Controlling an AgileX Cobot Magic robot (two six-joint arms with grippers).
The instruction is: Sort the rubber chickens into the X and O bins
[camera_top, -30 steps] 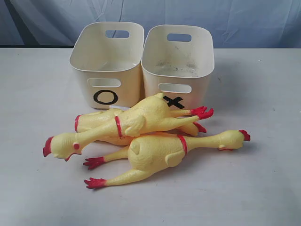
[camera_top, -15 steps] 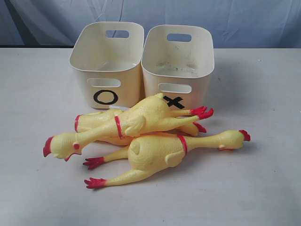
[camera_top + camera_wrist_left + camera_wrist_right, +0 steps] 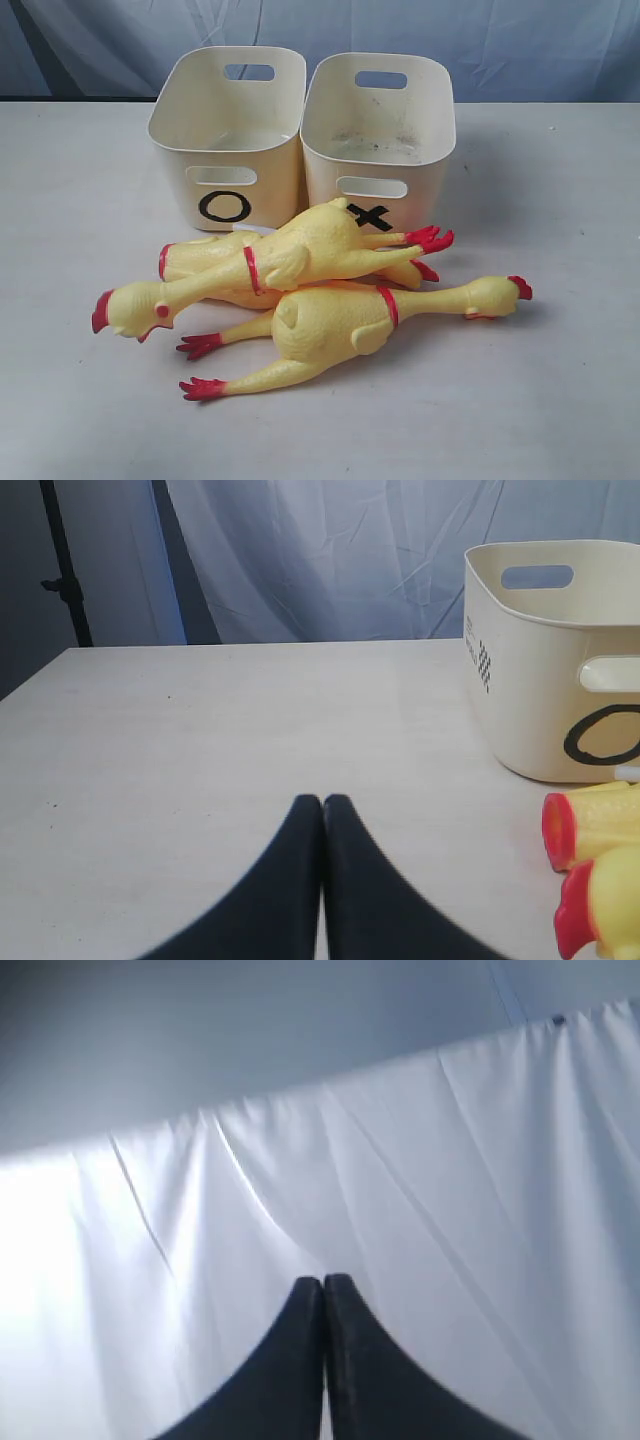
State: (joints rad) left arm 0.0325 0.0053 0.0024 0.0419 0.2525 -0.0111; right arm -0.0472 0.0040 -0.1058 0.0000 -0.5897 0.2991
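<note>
Black left gripper (image 3: 322, 802) and right gripper (image 3: 322, 1282) were recorded fully closed, nothing held. Long yellow rubber chickens (image 3: 320, 245) were piled overlapping at 6 o'clock of cream plastic O bin (image 3: 275, 200) and X bin (image 3: 325, 205); neighbours could be dragged on lifting.

I can see little of the headless chicken (image 3: 205, 262). The top chicken (image 3: 300, 252) lies across it, so only its red-rimmed neck end on the left and a leg on the right show. The same bird covers part of the X mark (image 3: 372, 216). On the left wrist camera, the O bin (image 3: 540, 660) and a red-rimmed chicken stub (image 3: 590, 825) run off the frame edge.
</note>
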